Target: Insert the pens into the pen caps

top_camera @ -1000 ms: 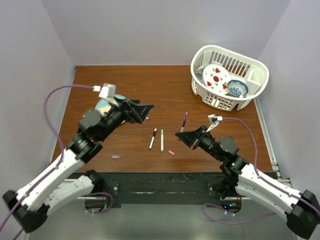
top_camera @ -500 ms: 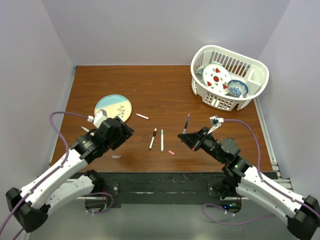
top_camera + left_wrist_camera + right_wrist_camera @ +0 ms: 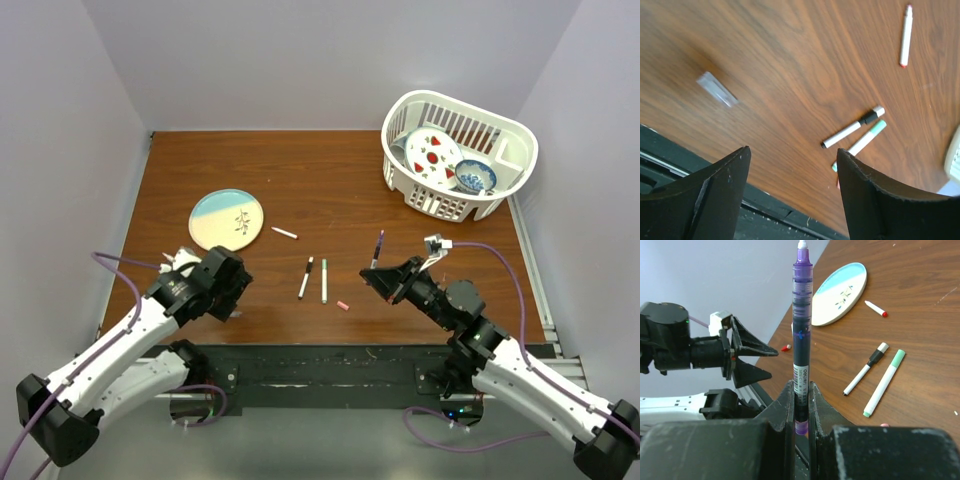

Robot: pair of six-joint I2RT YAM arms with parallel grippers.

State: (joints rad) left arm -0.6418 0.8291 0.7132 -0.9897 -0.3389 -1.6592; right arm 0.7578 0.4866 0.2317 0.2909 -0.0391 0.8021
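The left fingers (image 3: 715, 190) are held spread over the worktop (image 3: 330, 180), with a clear cap (image 3: 716, 89) nearby and a round plate (image 3: 226, 219) beyond. A black-tipped pen (image 3: 305, 277) and a green pen (image 3: 323, 281) are laid side by side at centre, a pink cap (image 3: 343, 305) near them. A purple pen (image 3: 801, 330) is pinched by its rear end between the right fingers (image 3: 782, 410).

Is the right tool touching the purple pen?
Touching. The right wrist view shows the right tool closed on the lower barrel of the purple pen, with no gap on either side.
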